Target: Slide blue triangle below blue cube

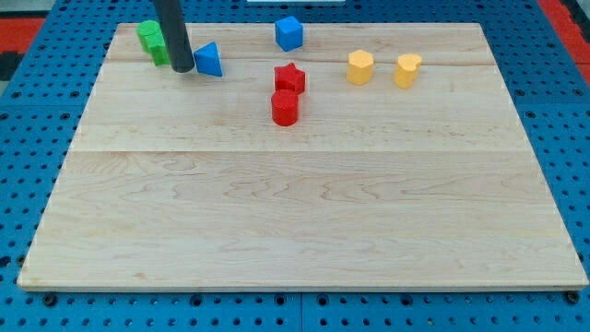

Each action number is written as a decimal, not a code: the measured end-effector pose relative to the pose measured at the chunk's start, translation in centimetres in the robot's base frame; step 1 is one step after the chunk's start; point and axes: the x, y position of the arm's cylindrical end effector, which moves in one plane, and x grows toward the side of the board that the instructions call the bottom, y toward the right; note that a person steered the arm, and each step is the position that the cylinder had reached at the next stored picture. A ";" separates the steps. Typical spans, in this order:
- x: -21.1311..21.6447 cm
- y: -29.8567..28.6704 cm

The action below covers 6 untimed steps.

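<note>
The blue triangle (210, 60) lies near the view's top left of the wooden board (304, 221). The blue cube (289, 33) sits to its right and slightly higher, near the board's top edge. My dark rod comes down from the view's top, and my tip (182, 69) rests on the board just left of the blue triangle, touching or nearly touching its left side.
A green block (151, 41) sits just left of the rod, partly hidden by it. A red star (289, 77) and a red cylinder (285, 108) stand below the blue cube. Two yellow blocks (360, 66) (407, 70) lie to the right.
</note>
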 end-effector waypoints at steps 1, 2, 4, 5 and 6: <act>-0.2 -1.6; -1.3 0.4; -1.5 9.0; -1.5 8.8; -1.5 9.9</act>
